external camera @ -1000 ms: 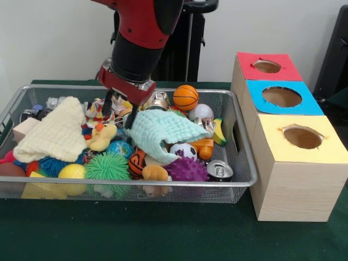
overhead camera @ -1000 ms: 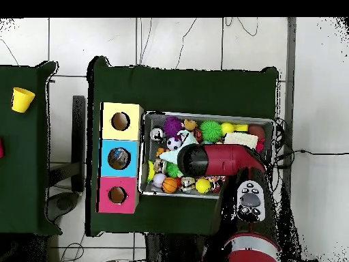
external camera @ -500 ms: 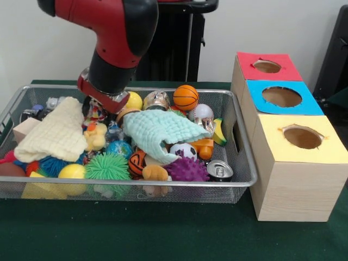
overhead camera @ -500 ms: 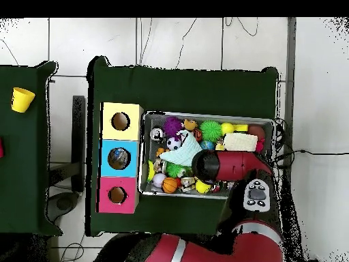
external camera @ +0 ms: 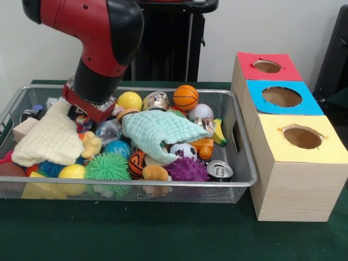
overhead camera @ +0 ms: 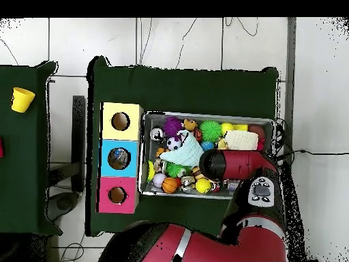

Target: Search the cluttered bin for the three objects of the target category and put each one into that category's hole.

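Wire mesh bin (external camera: 239, 179) on green table (external camera: 163, 234), packed with toys. Front view, left to right: wooden block (external camera: 23, 129) at the far left wall; cream cloth (external camera: 48, 137) draped over the left pile, its upper corner touching the gripper (external camera: 87, 109); blue spiky ball (external camera: 51, 167) and yellow ball (external camera: 72, 172) under the cloth's near edge; green spiky ball (external camera: 108, 166) against the near wall. Red and black arm (external camera: 103, 49) comes down into the bin's left-centre, gripper buried among the toys just right of the cream cloth; fingers hidden by the wrist and clutter, so cannot tell how they stand or whether anything is held. Yellow plush duck (external camera: 91, 144) just below the gripper. Right of it, a yellow ball (external camera: 129, 100) and crushed can (external camera: 156, 100) near the far wall, then mint cloth (external camera: 160, 130) spread over the centre. Small basketball (external camera: 185, 97) sits high at the far wall; soccer ball (external camera: 185, 150) and purple spiky ball (external camera: 186, 169) nearer; upright can (external camera: 219, 170) in the near right corner; toy banana (external camera: 218, 131) by the right wall. Outside the bin, right: three boxes in a row, yellow-topped box (external camera: 302, 157) nearest, blue-topped box (external camera: 283, 98) in the middle, red-topped box (external camera: 266, 66) farthest, each with a round hole. Target category not identifiable; an item already lies in the blue-topped box.
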Action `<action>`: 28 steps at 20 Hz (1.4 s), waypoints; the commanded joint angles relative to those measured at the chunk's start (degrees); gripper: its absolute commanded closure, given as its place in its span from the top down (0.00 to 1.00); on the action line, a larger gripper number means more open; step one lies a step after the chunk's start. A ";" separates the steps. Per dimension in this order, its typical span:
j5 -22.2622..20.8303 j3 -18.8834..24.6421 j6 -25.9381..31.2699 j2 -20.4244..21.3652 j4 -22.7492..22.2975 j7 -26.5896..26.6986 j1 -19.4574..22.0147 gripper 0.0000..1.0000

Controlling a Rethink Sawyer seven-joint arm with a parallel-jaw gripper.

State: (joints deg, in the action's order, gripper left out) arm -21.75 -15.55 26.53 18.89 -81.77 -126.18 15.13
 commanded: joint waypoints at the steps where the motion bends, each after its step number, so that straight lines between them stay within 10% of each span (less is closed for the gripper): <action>1: -3.41 3.52 -12.43 -1.23 7.45 -2.05 1.93 1.00; 11: 4.09 9.68 -6.74 6.00 -4.64 -6.06 -0.25 1.00; 19: 8.50 9.09 -0.93 6.60 -5.18 -7.24 -2.97 1.00; 28: 8.53 17.90 2.16 5.38 -4.08 6.15 5.58 1.00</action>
State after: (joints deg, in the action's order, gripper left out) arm -14.79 -8.26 23.72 25.85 -84.25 -126.18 16.07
